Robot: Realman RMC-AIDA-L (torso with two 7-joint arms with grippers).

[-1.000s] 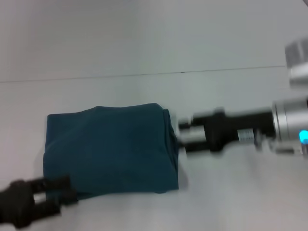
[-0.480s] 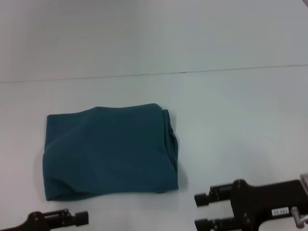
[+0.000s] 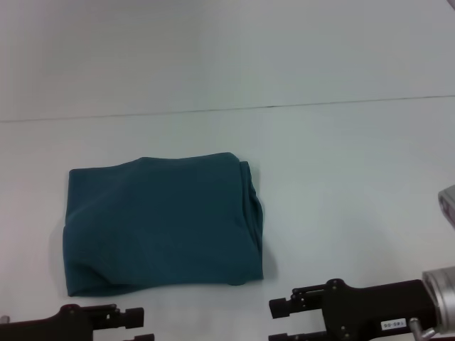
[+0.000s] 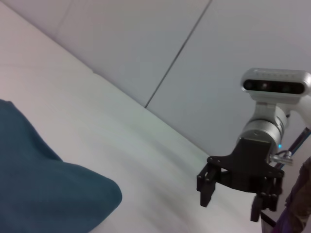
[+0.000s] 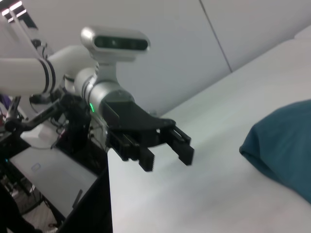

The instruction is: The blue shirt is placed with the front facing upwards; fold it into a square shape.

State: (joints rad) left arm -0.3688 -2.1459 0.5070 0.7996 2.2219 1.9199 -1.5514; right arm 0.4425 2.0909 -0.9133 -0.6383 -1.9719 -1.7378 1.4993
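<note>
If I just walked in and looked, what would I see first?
You would see the blue shirt, folded into a chunky near-square, lying on the white table a little to the robot's left. Then two black grippers at the near edge, both open and apart from the shirt: the left gripper just below the shirt's near left corner and the right gripper off to its right.

left pincer: cut by head view's lower edge | right pincer: likewise | blue shirt: lettering hidden

Blue shirt: soft matt cloth, faintly creased. Table: smooth matt white surface. Left gripper, right gripper: matt black plastic-looking fingers, glossy silver wrist housings.
</note>
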